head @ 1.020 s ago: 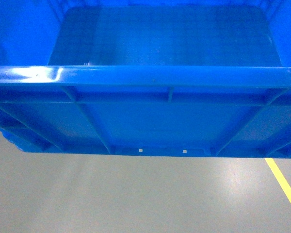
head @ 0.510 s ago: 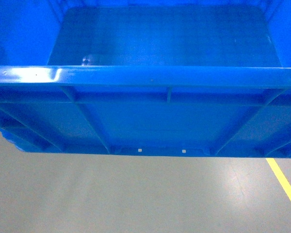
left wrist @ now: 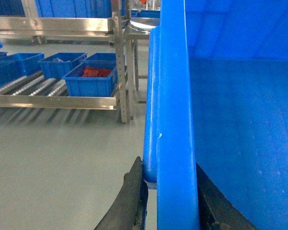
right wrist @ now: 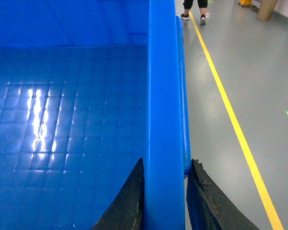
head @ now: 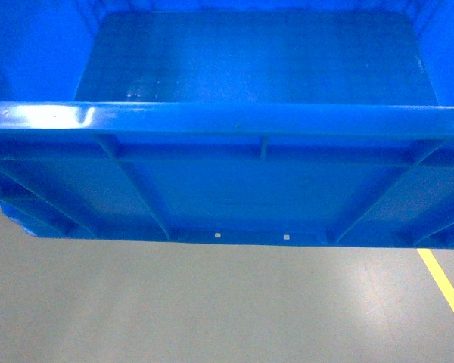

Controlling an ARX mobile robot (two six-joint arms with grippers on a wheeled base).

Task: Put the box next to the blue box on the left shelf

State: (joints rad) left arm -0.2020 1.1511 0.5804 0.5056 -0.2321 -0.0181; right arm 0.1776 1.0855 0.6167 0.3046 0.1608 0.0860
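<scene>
While the left gripper [left wrist: 169, 201] pinches the box [head: 227, 181] rim, the right gripper [right wrist: 165, 196] clamps opposite.

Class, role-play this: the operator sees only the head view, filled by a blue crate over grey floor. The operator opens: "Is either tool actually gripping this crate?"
Observer: Yes. The left tool straddles the box at its left rim, one finger on each side.
Operator: And the right?
Observer: The right tool clamps the opposite rim likewise.
Operator: Any shelf nearby?
Observer: The left wrist view shows a roller rack holding small blue bins.
</scene>
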